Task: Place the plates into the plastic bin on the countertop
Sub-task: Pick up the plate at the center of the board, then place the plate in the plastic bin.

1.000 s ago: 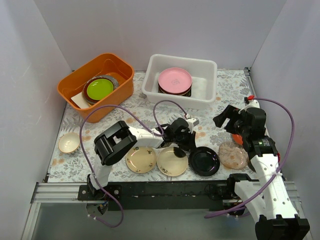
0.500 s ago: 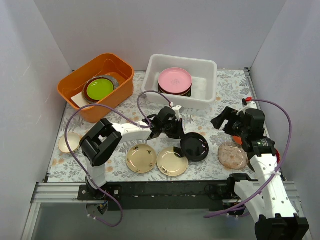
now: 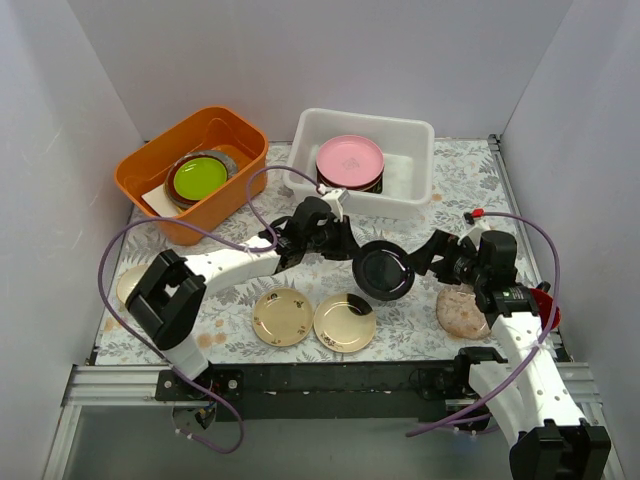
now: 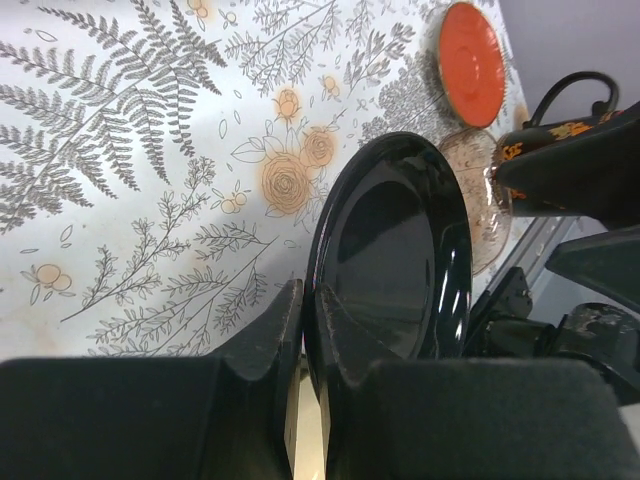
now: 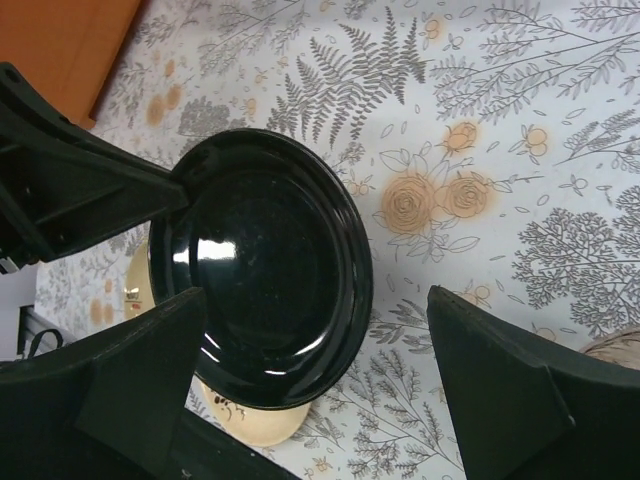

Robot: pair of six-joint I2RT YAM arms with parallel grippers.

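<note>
— What's furthest left?

— An orange tub (image 3: 235,200), well left of the left gripper (image 3: 350,250) and further back, with a lime plate (image 3: 199,177) in it. A cream dish (image 3: 128,285) sits far to that gripper's left too, but nearer to us.

— And the left gripper itself?

— Pinched narrow on the rim of the black plate (image 3: 386,271). The plate sticks out to the gripper's right, tilted, up off the countertop (image 3: 455,190).

— Anything below it?

— The left cream plate (image 3: 282,317) and the right cream plate (image 3: 344,322) lie flat, side by side, on the near side of that gripper. From the right wrist the black plate overlaps one of them.

— Where's the bin?

— The bin (image 3: 400,205) stands just behind the left gripper, at the back of the countertop. A pink plate (image 3: 350,157) lies on top inside it.

— The right gripper?

— The right gripper (image 3: 437,255) is spread wide and holds nothing. It sits just right of the black plate, with the plate facing the gap between its fingers. The speckled plate (image 3: 458,312) lies flat just on its near side, and the red plate (image 4: 473,50) is further right, partly hidden by the arm.
</note>
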